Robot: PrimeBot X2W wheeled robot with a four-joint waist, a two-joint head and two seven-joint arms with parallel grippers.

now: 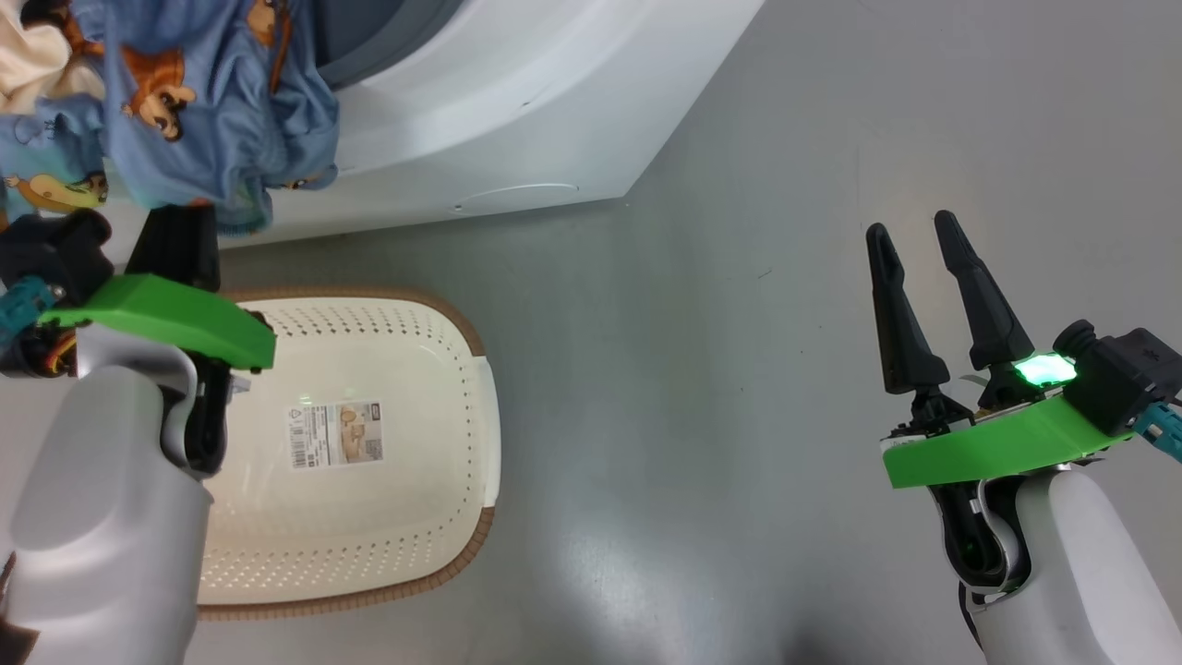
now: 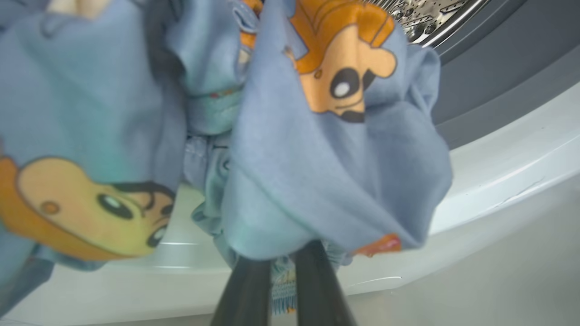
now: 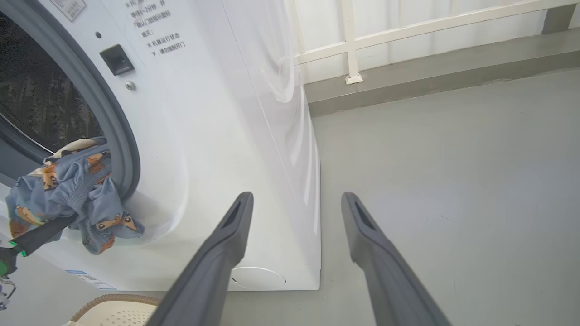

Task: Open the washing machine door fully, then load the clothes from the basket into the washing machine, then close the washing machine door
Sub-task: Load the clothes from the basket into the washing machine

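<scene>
Clamped the left gripper (image 2: 281, 260) tight on a low fold of the clothes (image 2: 317, 181), draped over the grey gasket (image 3: 118, 136) at the lower lip of the washing machine (image 1: 517, 111), partly inside the opening, partly hanging down the white front. Held the right gripper (image 1: 912, 231) spread wide and empty above the floor (image 1: 739, 369), well apart to the right. Judged likely to slide back out toward the basket (image 1: 462, 323) below if released here, owing to the weight outside the lip; risked also a trailing hem pinched against that gasket at closing. Noted Chinese print (image 3: 156, 34) beside the latch socket (image 3: 117, 59), a barcode sticker (image 1: 334, 433) on the basket bottom and a blue label (image 3: 86, 277) low on the front, all too small to read.
</scene>
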